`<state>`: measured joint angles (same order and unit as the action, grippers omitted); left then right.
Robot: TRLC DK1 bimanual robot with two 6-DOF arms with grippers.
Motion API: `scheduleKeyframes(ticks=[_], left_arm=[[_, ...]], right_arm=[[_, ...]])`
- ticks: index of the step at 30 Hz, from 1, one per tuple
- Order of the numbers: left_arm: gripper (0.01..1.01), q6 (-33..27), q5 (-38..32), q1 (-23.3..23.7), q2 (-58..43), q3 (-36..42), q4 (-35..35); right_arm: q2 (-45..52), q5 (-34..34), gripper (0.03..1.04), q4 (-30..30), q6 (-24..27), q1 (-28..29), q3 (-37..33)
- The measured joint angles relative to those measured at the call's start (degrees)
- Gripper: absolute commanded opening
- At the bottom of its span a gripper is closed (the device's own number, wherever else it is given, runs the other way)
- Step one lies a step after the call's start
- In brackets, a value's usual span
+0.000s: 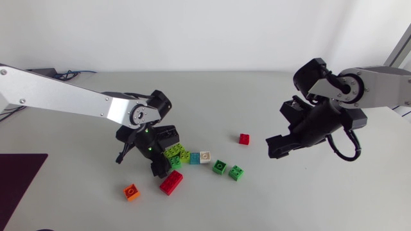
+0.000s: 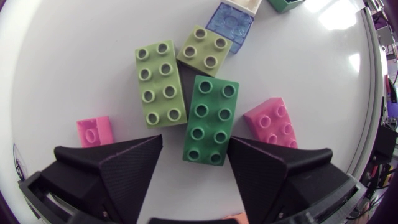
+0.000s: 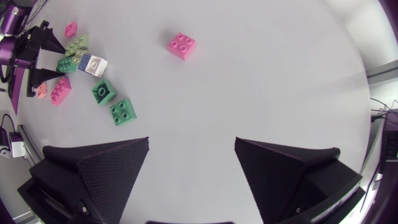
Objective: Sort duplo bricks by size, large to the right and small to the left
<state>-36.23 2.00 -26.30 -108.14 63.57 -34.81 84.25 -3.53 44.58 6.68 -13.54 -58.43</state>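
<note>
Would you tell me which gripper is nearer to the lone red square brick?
Right. The right gripper hangs open close beside the red square brick; the left gripper is farther off, open around a dark green eight-stud brick.

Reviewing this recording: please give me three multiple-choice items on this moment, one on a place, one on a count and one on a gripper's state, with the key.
1. Where does the long dark green plastic brick lie?
A. between the fingers of the left gripper
B. alone, far from all other bricks
C. stacked on another brick

2. How many studs show on its top?
A. four
B. six
C. eight

3. The right gripper is:
A. shut on a brick
B. open and empty
C. out of sight

Key:
1. A, because the left wrist view shows the brick's near end between the two wedge fingers.
2. C, because the studs stand in two rows of four.
3. B, because its fingers stand wide apart with only bare table between them.
</note>
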Motion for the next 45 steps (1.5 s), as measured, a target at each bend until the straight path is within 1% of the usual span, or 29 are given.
scheduleKeyframes(ticks=[5,9,15,19,24,27,30,33,36,38,40,42,45], left_arm=[[0.307,0.11,0.0,-0.35,0.02,0.09,-1.11],[0.305,0.11,0.42,-1.11,1.77,0.09,-2.05],[0.305,0.11,1.29,-1.2,11.32,0.87,-7.5],[0.308,0.13,2.91,-2.21,14.64,3.13,-9.44],[0.318,0.33,5.68,-7.41,13.49,5.75,-9.66],[0.321,0.37,7.23,-11.78,10.1,7.96,-9.62],[0.323,1.03,8.31,-16.39,6.82,9.33,-9.62],[0.323,1.42,9.29,-19.98,4.55,10.8,-9.62],[0.325,1.44,9.84,-21.27,4.07,12.33,-9.64],[0.323,1.44,9.84,-21.33,3.96,13.64,-9.62],[0.325,1.44,9.81,-21.29,3.48,15.13,-9.62],[0.325,1.44,9.84,-21.29,2.47,16.65,-9.62],[0.336,1.81,9.81,-21.79,0.09,18.71,-9.62]], right_arm=[[0.0,-0.15,1.0,0.0,0.02,0.0,0.98],[0.0,-0.15,1.0,0.02,0.0,0.0,1.4],[-0.15,-0.39,1.0,0.02,0.0,0.0,1.46],[-1.03,-0.63,1.0,0.02,0.02,0.0,1.6],[-3.54,-0.87,1.0,0.42,0.31,1.95,2.58],[-5.2,-1.25,1.0,1.33,1.03,4.68,2.91],[-6.78,-3.04,1.0,2.03,1.77,7.28,3.06],[-7.69,-4.31,1.0,3.08,1.9,6.97,3.06],[-8.31,-5.4,1.0,4.5,1.88,2.84,2.78],[-8.35,-7.17,1.0,6.14,1.88,-0.5,1.84],[-8.35,-7.78,1.0,6.51,1.88,-2.6,0.83],[-8.33,-8.07,1.0,6.51,1.88,-2.91,0.11],[-8.31,-8.11,1.0,6.51,1.97,-0.59,0.04]])
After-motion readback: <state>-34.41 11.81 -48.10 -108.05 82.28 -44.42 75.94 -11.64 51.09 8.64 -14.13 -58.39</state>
